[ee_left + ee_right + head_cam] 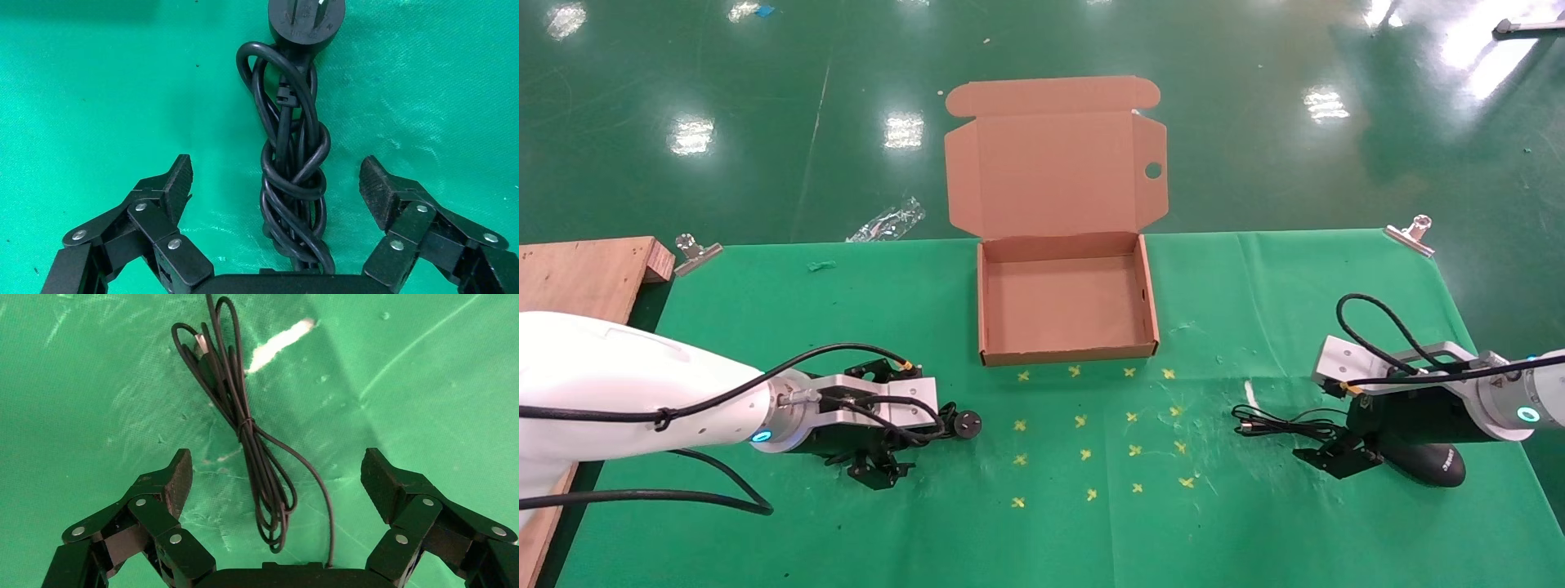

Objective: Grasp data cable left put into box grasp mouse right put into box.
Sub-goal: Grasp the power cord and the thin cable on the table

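The data cable (294,177), a thick black twisted bundle with a round plug (308,21), lies on the green cloth. My left gripper (275,177) is open and straddles it, with both fingers clear of the cord. The head view shows that gripper (903,425) low at front left, with the plug (967,423) poking out. My right gripper (275,471) is open over the mouse's thin coiled cord (245,435). The black mouse (1426,464) lies under the right gripper (1324,420) body. The open cardboard box (1066,355) stands at centre back and holds nothing.
The box's lid (1050,163) stands up behind it, past the table's far edge. Yellow cross marks (1091,433) dot the cloth between the arms. A wooden board (584,273) lies at far left. Metal clips (695,251) (1410,233) hold the cloth's back corners.
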Robot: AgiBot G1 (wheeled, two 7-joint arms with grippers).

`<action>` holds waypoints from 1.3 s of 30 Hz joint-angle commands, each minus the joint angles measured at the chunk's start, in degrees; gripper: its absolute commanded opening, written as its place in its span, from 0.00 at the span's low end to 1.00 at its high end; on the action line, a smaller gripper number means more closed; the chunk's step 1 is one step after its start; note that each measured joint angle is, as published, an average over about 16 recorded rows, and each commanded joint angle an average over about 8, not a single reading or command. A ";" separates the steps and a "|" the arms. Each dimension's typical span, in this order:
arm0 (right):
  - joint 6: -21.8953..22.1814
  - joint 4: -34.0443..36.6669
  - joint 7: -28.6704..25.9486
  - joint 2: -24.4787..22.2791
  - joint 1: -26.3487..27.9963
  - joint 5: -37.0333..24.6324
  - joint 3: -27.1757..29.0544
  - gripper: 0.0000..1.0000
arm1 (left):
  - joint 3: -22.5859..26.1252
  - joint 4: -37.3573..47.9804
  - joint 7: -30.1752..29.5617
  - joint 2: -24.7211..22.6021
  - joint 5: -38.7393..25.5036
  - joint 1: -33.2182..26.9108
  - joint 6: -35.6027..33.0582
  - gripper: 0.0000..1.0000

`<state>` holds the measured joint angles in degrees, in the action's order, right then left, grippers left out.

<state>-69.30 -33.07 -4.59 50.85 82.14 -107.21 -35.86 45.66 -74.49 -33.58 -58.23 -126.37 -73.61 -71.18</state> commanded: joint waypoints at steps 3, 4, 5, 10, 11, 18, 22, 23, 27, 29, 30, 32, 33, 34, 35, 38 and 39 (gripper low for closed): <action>-0.03 0.20 0.02 0.07 0.10 0.06 0.02 0.00 | -0.01 0.00 0.00 0.00 0.00 0.00 0.00 0.00; -0.04 0.01 -0.03 -0.01 0.03 0.08 0.03 0.00 | -0.01 0.00 0.00 0.01 0.00 0.00 0.00 0.00; -0.04 -0.18 -0.08 -0.08 -0.04 0.11 0.03 0.00 | -0.01 0.00 0.00 0.01 0.01 0.00 0.00 0.00; -0.04 -0.92 -0.27 -0.36 -0.30 0.20 0.04 0.00 | -0.01 0.00 0.00 0.01 0.03 0.00 0.00 0.00; -0.04 -1.03 -0.30 -0.40 -0.34 0.21 0.04 0.00 | -0.01 0.00 0.00 0.01 0.03 0.00 0.00 0.00; -0.03 -1.63 -0.43 -0.63 -0.55 0.28 0.04 0.00 | -0.01 0.00 0.00 0.01 0.11 0.00 0.00 0.00; -0.03 -1.85 -0.49 -0.72 -0.62 0.29 0.04 0.00 | -0.01 0.00 0.00 0.01 0.16 0.00 -0.01 0.00; -0.03 -1.89 -0.50 -0.73 -0.63 0.30 0.04 0.00 | -0.01 0.00 0.00 0.01 0.17 0.00 -0.01 0.00; -0.03 -2.04 -0.54 -0.79 -0.68 0.31 0.04 0.00 | -0.01 0.00 0.00 0.01 0.17 0.00 -0.02 0.00; -0.03 -2.10 -0.55 -0.81 -0.69 0.32 0.04 0.00 | -0.01 0.00 0.00 0.01 0.17 0.00 -0.02 0.00; -0.03 -2.13 -0.56 -0.82 -0.70 0.32 0.04 0.00 | -0.01 0.00 0.00 0.01 0.16 0.00 -0.02 0.00; -0.03 -2.17 -0.56 -0.83 -0.71 0.33 0.04 0.00 | -0.01 0.00 0.00 0.01 0.15 0.00 -0.01 0.00; -0.03 -2.19 -0.57 -0.83 -0.71 0.33 0.04 0.00 | -0.01 0.00 0.00 0.01 0.14 0.00 -0.01 0.00; -0.04 -2.21 -0.57 -0.84 -0.72 0.34 0.04 0.00 | -0.02 0.00 0.00 0.01 0.13 0.00 -0.01 0.00; -0.04 -2.23 -0.57 -0.84 -0.72 0.34 0.04 0.00 | -0.02 0.00 0.00 0.01 0.13 0.00 -0.01 0.00; -0.04 -2.27 -0.58 -0.85 -0.73 0.35 0.04 0.00 | -0.02 0.00 0.00 0.01 0.10 0.00 0.00 0.00; -0.03 -2.28 -0.59 -0.86 -0.73 0.36 0.04 0.00 | -0.02 0.00 0.00 0.01 0.10 0.00 0.00 0.00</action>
<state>-69.33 -35.33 -5.16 50.00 81.43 -106.85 -35.82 45.65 -74.49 -33.58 -58.22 -126.27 -73.61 -71.18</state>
